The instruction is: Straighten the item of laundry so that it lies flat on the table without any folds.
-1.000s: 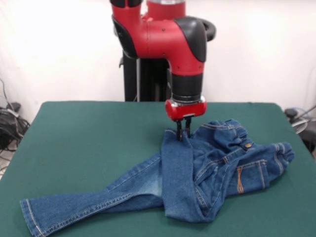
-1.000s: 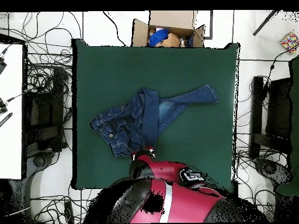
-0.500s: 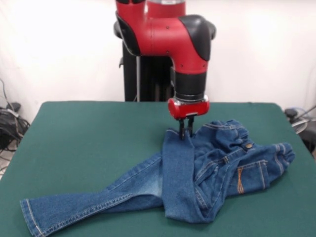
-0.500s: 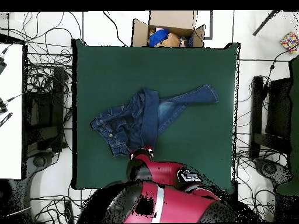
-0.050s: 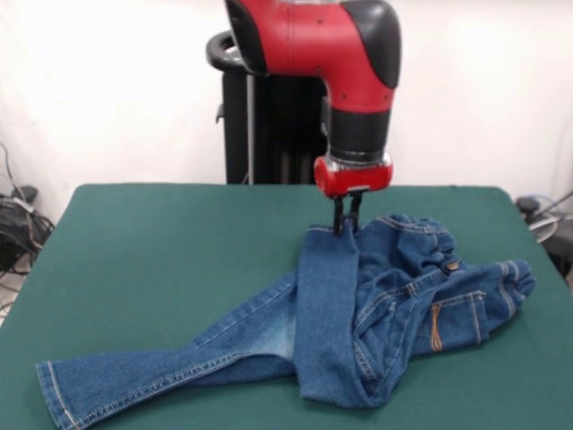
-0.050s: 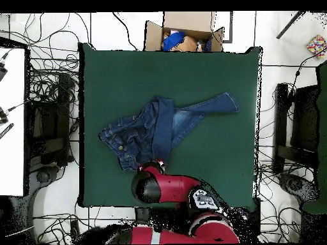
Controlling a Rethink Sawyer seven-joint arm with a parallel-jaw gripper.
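We record a small pair of blue denim jeans (image 5: 358, 313) lying crumpled on the dark green felt-like bench (image 5: 170, 242), toward the right half in the front view. One leg extends flat to the lower left, its hem near the bench's front edge, with a faded pale patch at the thigh. The other leg is folded back over the body of the garment, forming a band that runs from a doubled fold at the front up to its hem at the rear. The gathered elastic waistband and seat are bunched on the right, showing orange stitching and a metal button. In the overhead view the jeans (image 6: 159, 127) sit near the bench's (image 6: 211, 70) centre.
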